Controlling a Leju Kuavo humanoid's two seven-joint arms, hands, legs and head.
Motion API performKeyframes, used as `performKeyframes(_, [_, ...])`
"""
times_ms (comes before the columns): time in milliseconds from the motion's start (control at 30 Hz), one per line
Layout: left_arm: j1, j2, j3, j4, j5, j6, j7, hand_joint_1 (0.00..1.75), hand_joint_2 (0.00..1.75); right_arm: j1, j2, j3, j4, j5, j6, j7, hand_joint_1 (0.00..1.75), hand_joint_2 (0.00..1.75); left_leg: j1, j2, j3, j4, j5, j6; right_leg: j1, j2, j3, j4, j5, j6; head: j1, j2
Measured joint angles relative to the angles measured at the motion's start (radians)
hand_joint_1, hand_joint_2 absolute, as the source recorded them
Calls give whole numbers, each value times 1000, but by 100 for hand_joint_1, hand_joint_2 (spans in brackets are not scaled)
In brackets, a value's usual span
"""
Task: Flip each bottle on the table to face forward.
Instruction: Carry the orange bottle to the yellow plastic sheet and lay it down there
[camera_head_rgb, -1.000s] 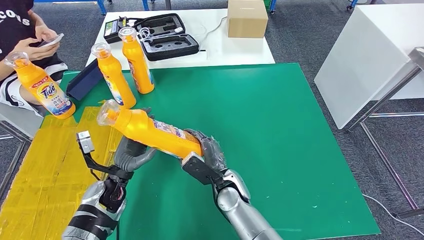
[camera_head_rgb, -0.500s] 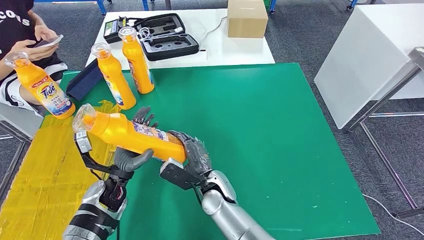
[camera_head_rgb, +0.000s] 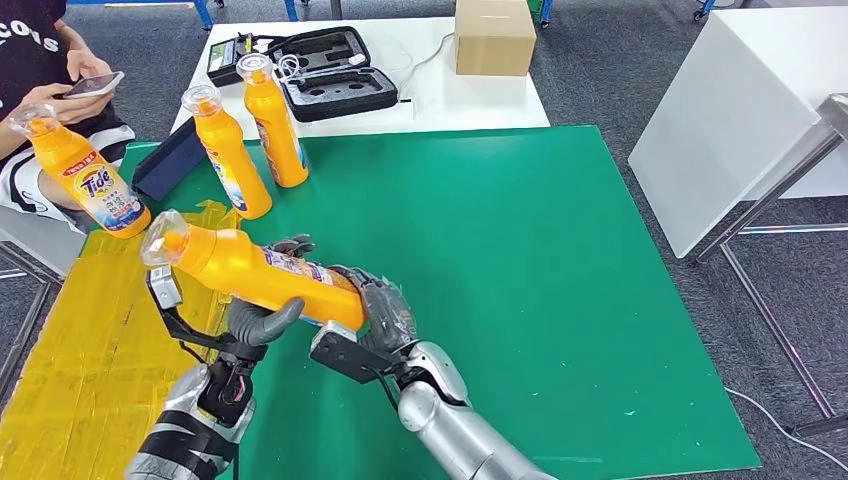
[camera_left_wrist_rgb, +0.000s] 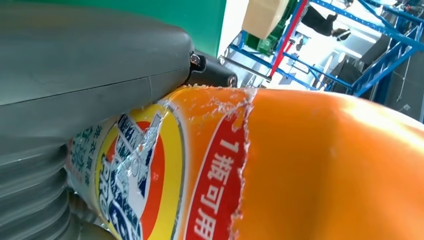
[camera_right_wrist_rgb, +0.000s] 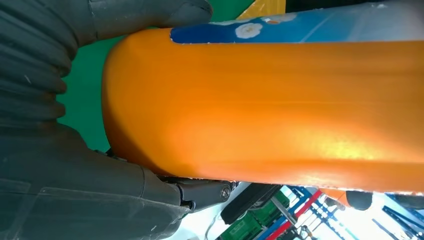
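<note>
Since the earlier frames, we see the held bottle (camera_head_rgb: 255, 275) has swung left, its cap end now out over the yellow taped strip (camera_head_rgb: 90, 360). Both hands carry it clear of the green mat (camera_head_rgb: 520, 280), nearly on its side. Right hand (camera_head_rgb: 385, 310) wraps the base end, fingers closed round it. Left hand (camera_head_rgb: 262, 310) cups the middle from below, thumb up on the near side, fingers curled behind.

Risk, we judge: the plastic is smooth and two hands share one long body; if one lets go early, the bottle could tip and drop cap first. A further swing left could clip the Tide bottle (camera_head_rgb: 85, 172) or the two standing bottles (camera_head_rgb: 250, 135).

Open mat lies right and far. The near mat edge runs just under the arms. A seated person (camera_head_rgb: 40, 70) is far left.
</note>
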Motion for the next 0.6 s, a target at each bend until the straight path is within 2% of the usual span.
performKeyframes(433, [2,-2,2,0,-5,7,-2,175,175,0,0,5,12,-4,-2,0,175,175,0,0,0,0,0,0,0,0,0,0,0,0,0,0])
performKeyframes(567, [7,-6,3,-11,-7,1,-17,175,175,7,0,5,14,-63,10,-30,0,175,0,0,0,0,0,0,0,0,0,0,0,0,0,0])
performKeyframes(600, [9,-7,3,-19,-17,6,-24,175,175,13,0,3,8,-91,21,-45,0,175,0,0,0,0,0,0,0,0,0,0,0,0,0,0])
